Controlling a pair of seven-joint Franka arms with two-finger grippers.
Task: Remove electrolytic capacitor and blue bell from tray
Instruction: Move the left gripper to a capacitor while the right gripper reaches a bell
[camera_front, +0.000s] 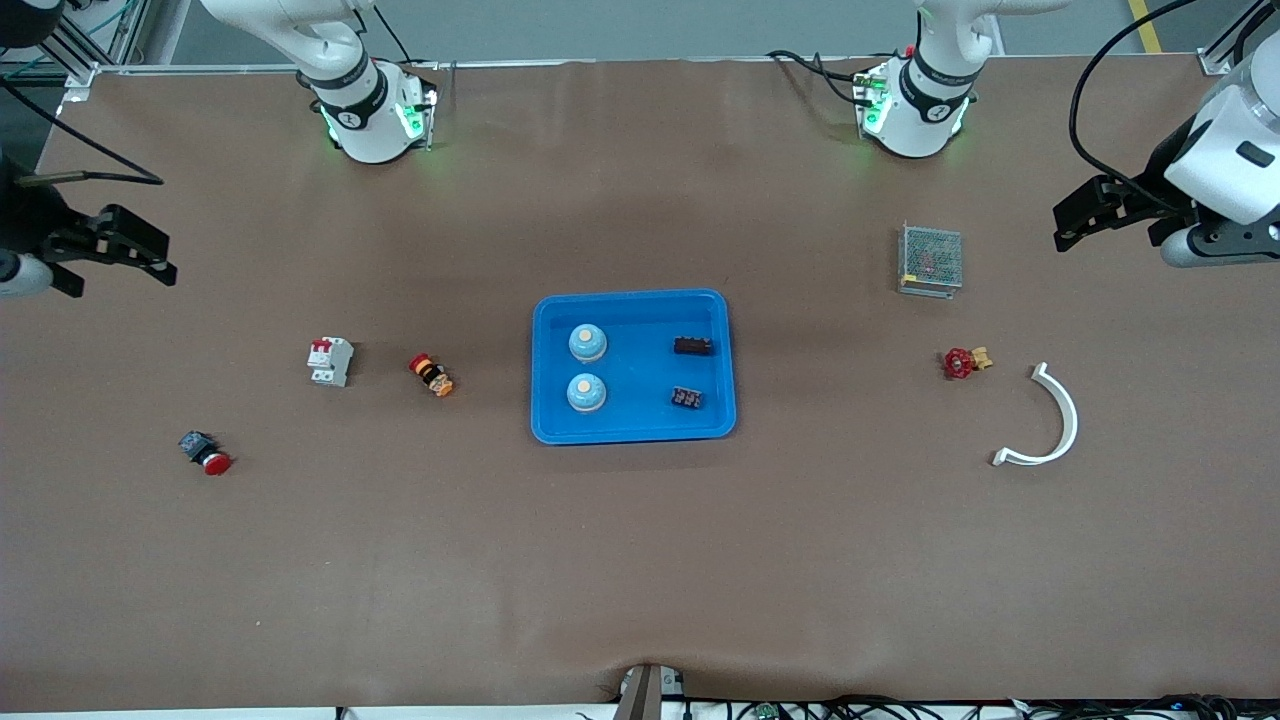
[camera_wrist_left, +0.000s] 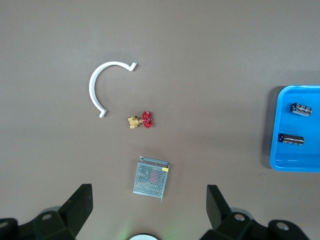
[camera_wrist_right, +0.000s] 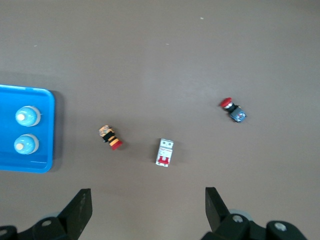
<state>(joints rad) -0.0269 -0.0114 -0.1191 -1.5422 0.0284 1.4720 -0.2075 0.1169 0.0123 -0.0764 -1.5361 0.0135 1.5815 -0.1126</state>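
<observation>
A blue tray (camera_front: 640, 300) sits mid-table. In it stand two pale blue bells (camera_front: 588, 342) (camera_front: 586, 392) on the right arm's side and lie two dark capacitors (camera_front: 692, 346) (camera_front: 686, 398) on the left arm's side. The left wrist view shows the capacitors (camera_wrist_left: 300, 108) (camera_wrist_left: 291, 139) in the tray (camera_wrist_left: 300, 161). The right wrist view shows the bells (camera_wrist_right: 27, 116) (camera_wrist_right: 25, 145) in the tray (camera_wrist_right: 46, 100). My left gripper (camera_front: 1065, 228) (camera_wrist_left: 148, 194) hangs open and empty over the left arm's end of the table. My right gripper (camera_front: 125, 272) (camera_wrist_right: 147, 196) hangs open and empty over the right arm's end.
Toward the left arm's end lie a metal mesh box (camera_front: 930, 260), a red-handled valve (camera_front: 964, 362) and a white curved strip (camera_front: 1050, 425). Toward the right arm's end lie a white circuit breaker (camera_front: 330, 361), an orange-and-black button (camera_front: 431, 375) and a red push button (camera_front: 205, 453).
</observation>
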